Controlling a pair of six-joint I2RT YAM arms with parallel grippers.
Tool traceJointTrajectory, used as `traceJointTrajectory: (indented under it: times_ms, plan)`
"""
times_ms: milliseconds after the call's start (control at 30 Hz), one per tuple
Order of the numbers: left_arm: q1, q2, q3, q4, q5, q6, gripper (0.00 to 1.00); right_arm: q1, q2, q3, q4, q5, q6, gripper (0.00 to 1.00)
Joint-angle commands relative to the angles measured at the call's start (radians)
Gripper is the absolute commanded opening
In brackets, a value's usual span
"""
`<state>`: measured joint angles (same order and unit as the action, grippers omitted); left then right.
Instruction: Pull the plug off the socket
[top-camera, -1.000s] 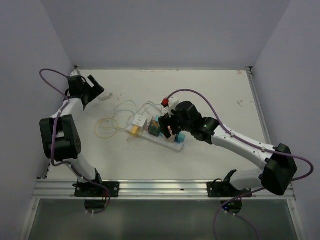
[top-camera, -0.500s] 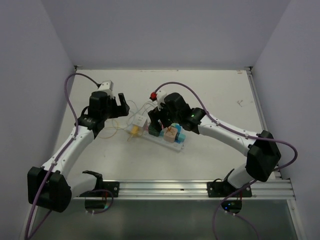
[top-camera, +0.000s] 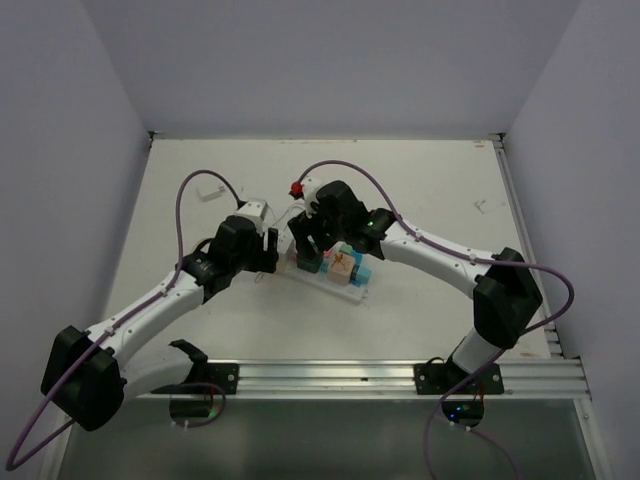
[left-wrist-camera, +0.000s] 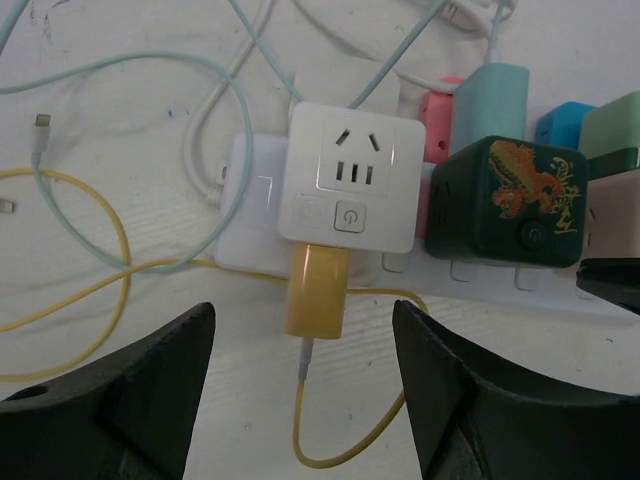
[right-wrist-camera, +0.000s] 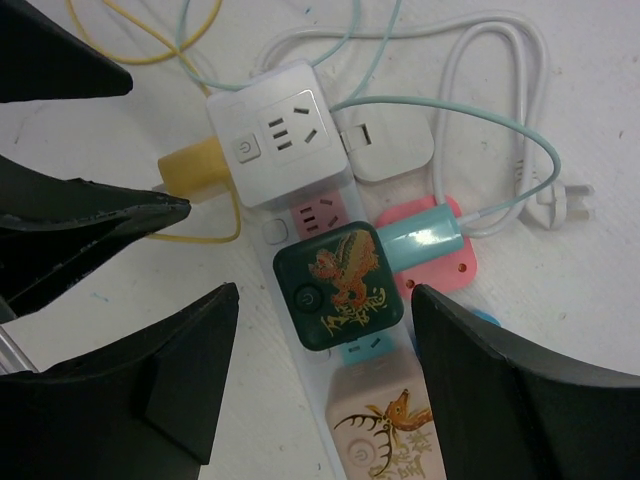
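**Left arm** – reaches from the near-left corner of the table (top-camera: 450, 180) toward its middle. The left gripper (left-wrist-camera: 302, 318) hangs over the left end of the socket (left-wrist-camera: 245, 215). Its jaws stand wide apart and hold nothing. In the wrist view a yellow plug (left-wrist-camera: 315, 290) lies between the two fingers (left-wrist-camera: 120, 400), clear of both. This plug sits in the side of a white cube adapter (left-wrist-camera: 350, 175) that faces the gripper. Its yellow cable (left-wrist-camera: 120, 255) curls away toward the left edge of the table.

**Socket** – a long white strip with pastel outlets, lying flat at about the middle of the table. It is slanted: the left end lies a little farther from the near edge than the right end. The white cube adapter occupies the leftmost position on the strip.

**Dark green plug** (right-wrist-camera: 335, 285) – a cube with a gold dragon print, seated in the strip just to the right of the adapter. The right gripper (right-wrist-camera: 328, 293) is over it with one finger (right-wrist-camera: 480, 370) on each side. A narrow gap shows between each fingertip and the cube, so the jaws are apart and grip nothing.

**Other items:**
- A teal charger (right-wrist-camera: 425, 235) sits just beside the green cube on its far side, and a pale green cable (right-wrist-camera: 500, 125) runs from it.
- A beige cube (right-wrist-camera: 385, 440) with a gold deer print stands farther right on the strip.
- A white cord (right-wrist-camera: 500, 45) loops on the table beyond the strip.

**Right arm** – arcs in from the near-right corner.
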<state>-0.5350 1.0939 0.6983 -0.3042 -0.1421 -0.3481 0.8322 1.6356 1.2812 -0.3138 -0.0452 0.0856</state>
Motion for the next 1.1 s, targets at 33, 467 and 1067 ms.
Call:
traceJointTrajectory:
  times_ms: [33, 467, 1067]
  plan:
    - [-0.022, 0.017, -0.02, 0.028, -0.115, 0.004, 0.74, 0.002, 0.043, 0.063, 0.001, -0.033, -0.001, 0.73]
    - [-0.043, 0.07, -0.06, 0.051, -0.082, -0.022, 0.65, 0.002, 0.213, 0.155, 0.05, -0.12, -0.026, 0.72]
    - [-0.045, 0.046, -0.164, 0.191, -0.094, -0.149, 0.54, -0.013, 0.286, 0.087, 0.252, -0.162, -0.162, 0.83]
